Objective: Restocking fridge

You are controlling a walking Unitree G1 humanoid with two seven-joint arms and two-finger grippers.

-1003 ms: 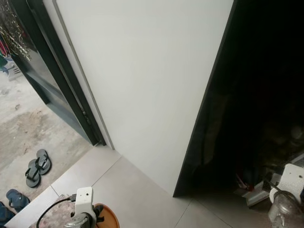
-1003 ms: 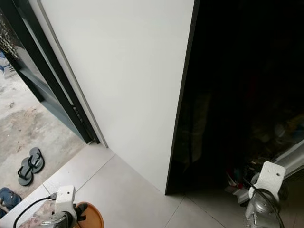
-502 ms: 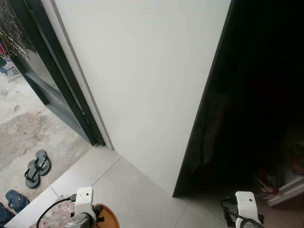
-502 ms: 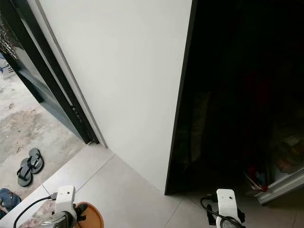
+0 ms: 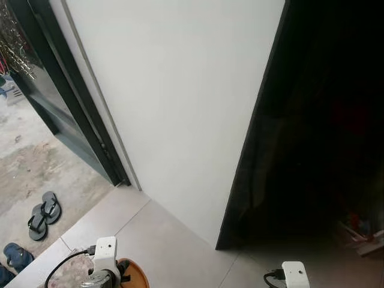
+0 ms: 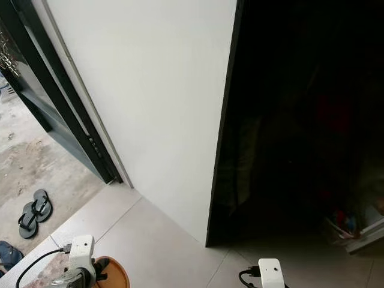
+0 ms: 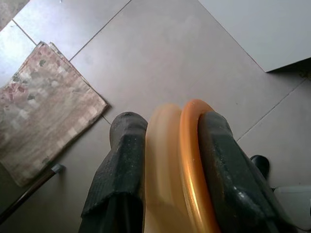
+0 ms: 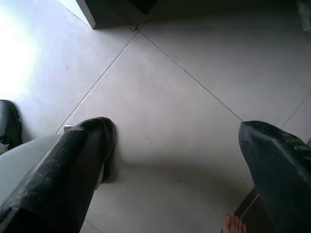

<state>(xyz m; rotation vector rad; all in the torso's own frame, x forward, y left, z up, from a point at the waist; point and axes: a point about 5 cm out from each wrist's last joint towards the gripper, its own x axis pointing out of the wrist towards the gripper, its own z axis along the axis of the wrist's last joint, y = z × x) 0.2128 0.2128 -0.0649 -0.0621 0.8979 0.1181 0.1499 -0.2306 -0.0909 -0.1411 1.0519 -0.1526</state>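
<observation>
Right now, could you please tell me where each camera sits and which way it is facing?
Left eye view: on the head, looking down at the white wall, tiled floor and sandals; both wrists show.
Right eye view: beside it, the same scene.
Left wrist view: along the left pincer, shut on an orange plate, over a mat.
Right wrist view: along the open right pincer at floor; a person's toes.
Both wrist views share the tiles.

Orange plate (image 7: pixel 187 165), mottled pink-brown patchwork mat (image 7: pixel 43 104), white wall, black flip-flops (image 5: pixel 43 215)
</observation>
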